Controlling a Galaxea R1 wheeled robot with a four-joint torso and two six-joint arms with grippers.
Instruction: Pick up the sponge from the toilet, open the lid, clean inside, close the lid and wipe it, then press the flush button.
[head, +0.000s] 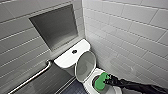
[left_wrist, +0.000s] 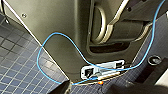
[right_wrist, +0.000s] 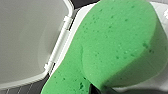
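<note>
Sponge, clamped in right gripper, sits inside the toilet bowl w/ lid up; hard scrubbing vs. the ceramic could wrench it loose & drop it in.

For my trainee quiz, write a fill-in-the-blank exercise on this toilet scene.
1. The white oval plastic toilet lid is ____, not closed.
2. The bright green peanut-shaped sponge is gripped over the bowl by the hand of the robot's ____ arm.
3. The small round dark flush button sits on the glossy white ceramic toilet's ____.
Missing words: open; right; tank.
</note>
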